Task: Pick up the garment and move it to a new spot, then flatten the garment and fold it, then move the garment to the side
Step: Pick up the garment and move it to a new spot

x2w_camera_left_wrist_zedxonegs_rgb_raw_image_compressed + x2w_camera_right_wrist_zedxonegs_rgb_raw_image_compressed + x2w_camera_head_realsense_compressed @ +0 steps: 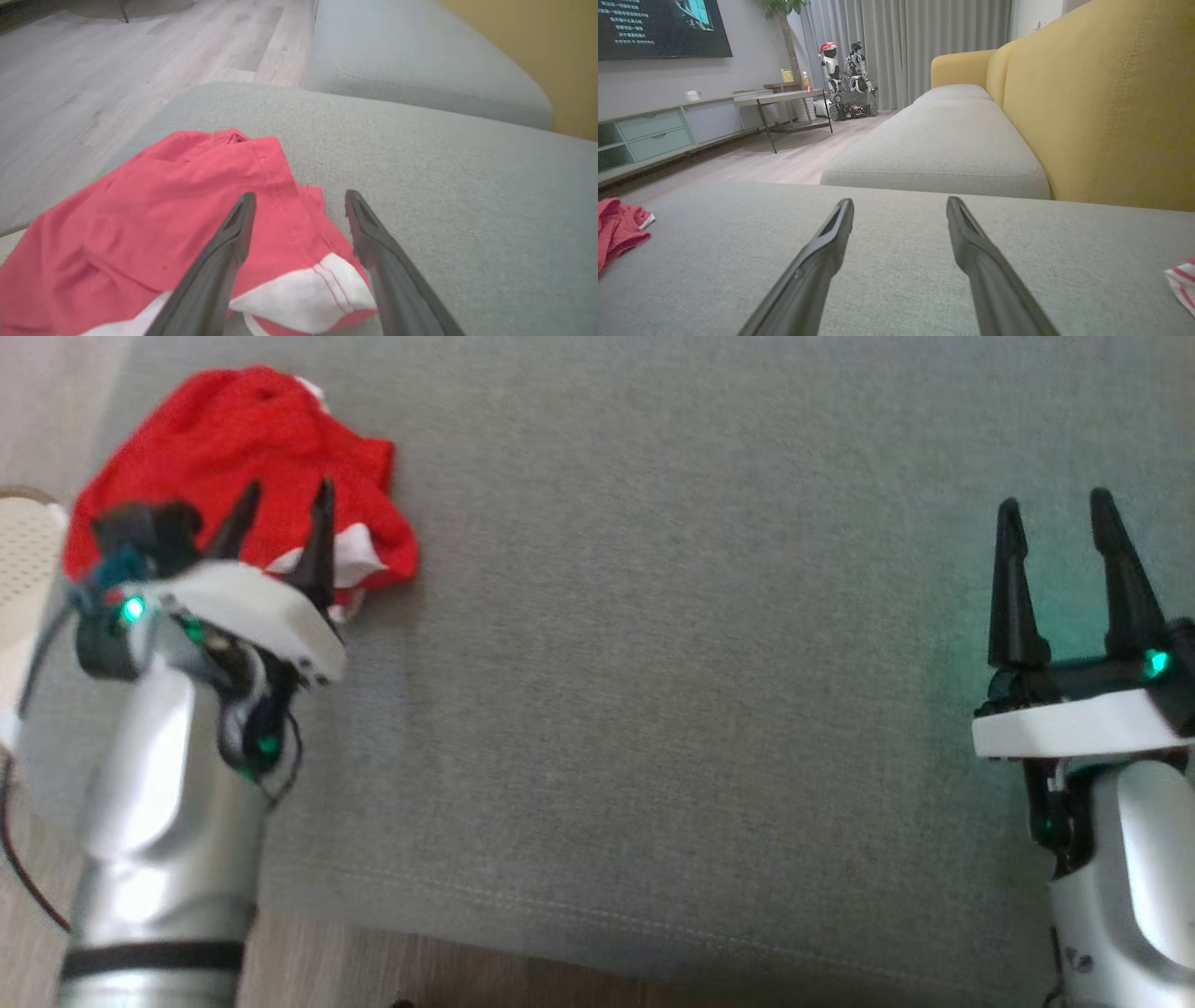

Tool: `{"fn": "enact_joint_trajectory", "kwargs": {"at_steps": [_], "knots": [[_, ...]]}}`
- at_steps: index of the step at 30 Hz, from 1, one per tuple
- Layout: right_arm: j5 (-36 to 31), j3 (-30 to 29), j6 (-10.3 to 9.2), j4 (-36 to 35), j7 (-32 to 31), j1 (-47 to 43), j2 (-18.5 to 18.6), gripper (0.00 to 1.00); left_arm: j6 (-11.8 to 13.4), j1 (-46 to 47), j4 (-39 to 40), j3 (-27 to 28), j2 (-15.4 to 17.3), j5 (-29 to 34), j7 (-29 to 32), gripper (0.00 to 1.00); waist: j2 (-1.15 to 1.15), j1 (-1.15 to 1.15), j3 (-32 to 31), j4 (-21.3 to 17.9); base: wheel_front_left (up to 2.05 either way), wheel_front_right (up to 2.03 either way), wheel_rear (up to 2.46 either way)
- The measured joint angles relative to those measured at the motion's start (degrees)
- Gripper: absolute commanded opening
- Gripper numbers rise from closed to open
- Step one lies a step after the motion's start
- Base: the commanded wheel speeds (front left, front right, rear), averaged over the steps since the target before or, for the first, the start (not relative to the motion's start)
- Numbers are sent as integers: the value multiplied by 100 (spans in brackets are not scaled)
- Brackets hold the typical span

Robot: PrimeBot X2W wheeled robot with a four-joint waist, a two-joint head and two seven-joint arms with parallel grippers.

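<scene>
A crumpled red garment with white trim lies bunched at the far left of the grey sofa cushion. My left gripper hovers over its near edge, open, fingers spread above the red cloth. In the left wrist view the garment lies under and between the fingers, its white hem near the gripper; nothing is gripped. My right gripper stands open at the right over bare cushion. The right wrist view has the garment at its far left and the open gripper over the cushion.
The cushion's front seam and wooden floor run along the bottom. A pale perforated object sits at the left edge. A yellow backrest and another seat cushion lie beyond. A striped cloth shows at the right edge.
</scene>
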State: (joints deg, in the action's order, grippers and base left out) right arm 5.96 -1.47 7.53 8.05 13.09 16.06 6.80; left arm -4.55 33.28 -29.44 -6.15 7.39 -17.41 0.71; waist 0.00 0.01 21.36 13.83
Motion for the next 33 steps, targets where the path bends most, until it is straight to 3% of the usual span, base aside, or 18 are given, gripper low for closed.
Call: {"fn": "enact_joint_trajectory", "kwargs": {"at_steps": [11,13,18,23,28,33], "knots": [[0,42,0,-119,0,98,34,100,205,790,-1067,-55,375,174,1036,100,0,0,507,-432,0,0,0],[1,37,0,-119,1,132,51,100,258,883,-1185,-45,381,170,1088,0,0,0,538,-478,0,0,0],[1,35,0,-78,3,132,54,100,261,963,-1391,-47,430,170,954,0,0,-1,473,-528,0,0,0],[2,32,0,51,10,131,27,100,303,915,-1430,-47,434,170,430,0,0,-1,254,-538,0,0,0],[3,58,0,212,59,122,-63,100,191,900,-1046,-24,432,92,-328,0,0,-1,-60,-552,0,0,0],[10,93,0,322,71,99,-109,100,120,692,-453,-85,372,62,-602,0,0,-1,-380,-607,0,0,0]]}}
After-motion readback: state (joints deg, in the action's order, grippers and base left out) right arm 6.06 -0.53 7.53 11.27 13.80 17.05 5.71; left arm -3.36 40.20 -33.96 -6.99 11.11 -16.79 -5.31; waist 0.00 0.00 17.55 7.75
